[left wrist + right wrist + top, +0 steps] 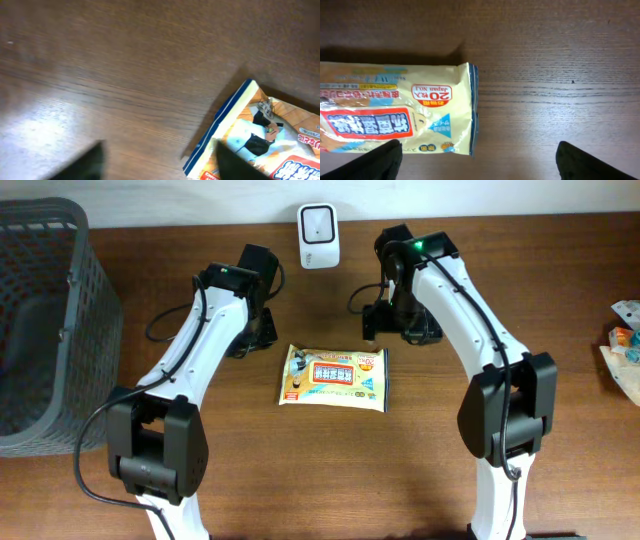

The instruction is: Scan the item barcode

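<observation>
a dark grey plastic basket (pixel 40 330) with an open lattice wall stands at the left edge of a brown, wood-grain counter (pixel 330 480). beside it the left arm (pixel 190 350), a white shell over black joints, bends in toward the middle. the left gripper (pixel 157 167) is a little over half open and holds nothing. its two dark, wedge-shaped fingertips (pixel 87 162) hang above streaked wood, and a blue-edged corner of the packet shows beside one of them.

the snack packet (pixel 334 377) lies flat at the centre of the counter, printed face up, between the two arms. it is a thin rectangle of glossy cream-yellow film with crimped, blue-trimmed ends, a red and orange panel and a cartoon figure. behind it and well apart, at the back edge, stands a small white scanner (pixel 318 235), a rounded box with a dark window.

the right gripper (pixel 482 162) is fully spread and also empty, with blunt black fingertips (pixel 580 162) in the lower corners of the wrist view. the packet's sealed end lies on the wood beneath them, ungripped. the right arm (pixel 470 310) arcs back toward its black base. a few crinkled wrappers (pixel 625 345) sit at the far right edge, partly cut off.
</observation>
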`<state>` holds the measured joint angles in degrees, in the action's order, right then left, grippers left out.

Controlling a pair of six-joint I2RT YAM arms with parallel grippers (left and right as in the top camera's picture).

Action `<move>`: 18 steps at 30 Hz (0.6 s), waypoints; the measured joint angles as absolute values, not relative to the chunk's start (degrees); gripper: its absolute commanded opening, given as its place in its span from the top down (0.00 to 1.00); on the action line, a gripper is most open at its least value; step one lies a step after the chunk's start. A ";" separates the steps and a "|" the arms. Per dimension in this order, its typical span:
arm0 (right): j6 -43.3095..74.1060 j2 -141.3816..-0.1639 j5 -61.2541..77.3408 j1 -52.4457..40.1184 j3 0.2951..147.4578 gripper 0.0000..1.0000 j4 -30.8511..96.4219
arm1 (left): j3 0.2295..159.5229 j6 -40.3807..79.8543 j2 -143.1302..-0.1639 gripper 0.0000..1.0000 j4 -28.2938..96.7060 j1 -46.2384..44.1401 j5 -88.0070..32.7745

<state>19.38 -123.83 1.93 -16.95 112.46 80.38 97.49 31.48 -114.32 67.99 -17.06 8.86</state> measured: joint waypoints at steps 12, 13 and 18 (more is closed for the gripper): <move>17.43 -123.98 8.03 -16.95 99.98 0.18 70.98 | 87.05 28.03 -114.34 0.18 59.96 -17.06 -1.39; 17.12 -123.98 9.72 -16.97 99.09 0.19 69.52 | 86.70 27.77 -114.34 0.01 59.90 -17.10 -2.17; 17.10 -123.98 13.89 -16.97 93.45 0.24 62.85 | 86.43 26.96 -114.34 0.01 58.81 -17.08 -3.44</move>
